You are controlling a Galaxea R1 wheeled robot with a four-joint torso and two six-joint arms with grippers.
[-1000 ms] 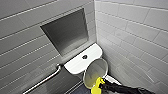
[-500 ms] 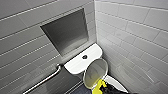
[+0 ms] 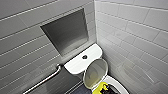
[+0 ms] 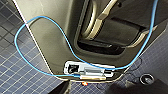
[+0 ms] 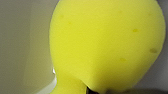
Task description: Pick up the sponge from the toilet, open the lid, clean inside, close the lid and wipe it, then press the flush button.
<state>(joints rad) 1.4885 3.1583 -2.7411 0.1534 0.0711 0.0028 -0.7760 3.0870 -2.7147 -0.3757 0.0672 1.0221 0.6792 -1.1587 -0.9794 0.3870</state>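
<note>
The white toilet [image 3: 119,84] stands in the corner, and its oval lid [image 3: 96,72] is raised against the tank [image 3: 75,65]. The dark round flush button [image 3: 84,57] sits in the middle of the tank top. At the bowl's near rim, my right gripper [image 3: 108,88] is shut on the yellow sponge [image 3: 99,87]. The right wrist view shows the sponge [image 5: 105,45] squeezed and bulging, close to the white inner wall of the bowl [image 5: 22,50]. The left wrist view faces my own dark base and the floor.
A steel grab bar [image 3: 45,80] runs along the tiled wall left of the tank. A recessed steel niche [image 3: 66,31] sits above it. A tiled wall stands close on the right. A blue cable [image 4: 25,27] loops over my base above dark floor tiles [image 4: 15,72] and a round drain [image 4: 146,78].
The sponge and my right gripper have shifted slightly lower in the bowl. The lid and the rest of the scene stay as they were.
</note>
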